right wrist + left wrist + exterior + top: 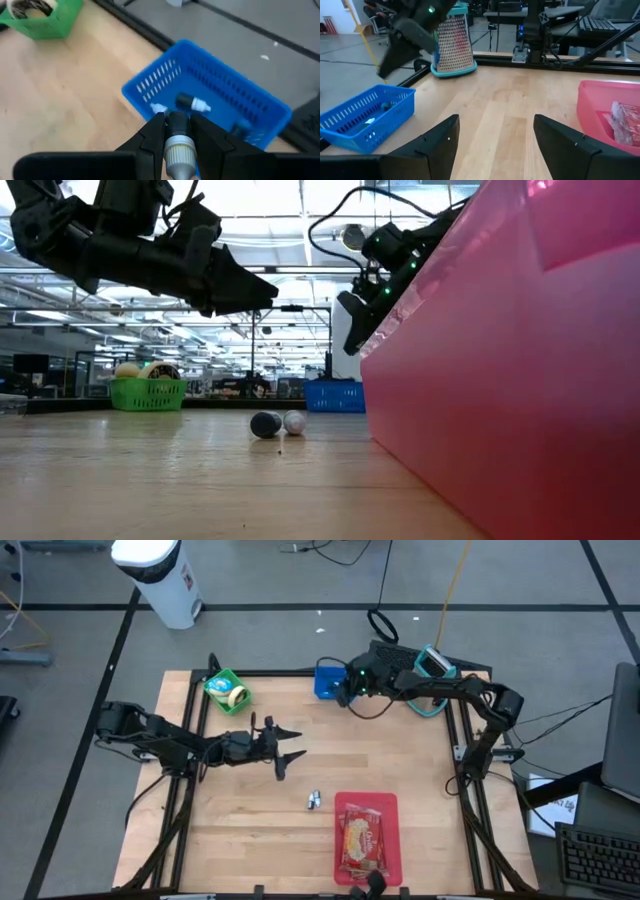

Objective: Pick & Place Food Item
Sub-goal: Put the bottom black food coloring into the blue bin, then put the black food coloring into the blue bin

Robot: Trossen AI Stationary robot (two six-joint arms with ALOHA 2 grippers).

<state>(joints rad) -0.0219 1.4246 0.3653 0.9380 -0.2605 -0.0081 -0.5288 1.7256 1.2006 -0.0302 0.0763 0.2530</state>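
My right gripper (pixel 176 117) is shut on a small dark-and-silver cylinder (pixel 177 142) and hovers over the near wall of the blue basket (pixel 215 95) at the table's far edge (pixel 328 678). A dark-and-white piece (pixel 192 103) lies inside that basket. My left gripper (pixel 288 752) hangs open over the table's middle left, its fingers level and pointing toward the right edge, with nothing between them (pixel 495 125). Two small cylinders (pixel 314 800) lie on the wood near it. A wrapped food packet (pixel 362 840) lies in the pink tray (pixel 368 802) at the near edge. My right gripper pinches the cylinder's dark end (pixel 176 122) between its two fingers, while the ribbed silver end (pixel 179 150) reaches back between them. The cylinder lies along the fingers, which slant downward toward the blue basket. It is lifted clear of the table and the basket.
A green basket (pixel 226 690) with rolls of tape stands at the far left. A metal grater on a teal base (pixel 452 47) stands at the far right, behind my right arm. Bare wood lies between the baskets and the pink tray (pixel 600 100).
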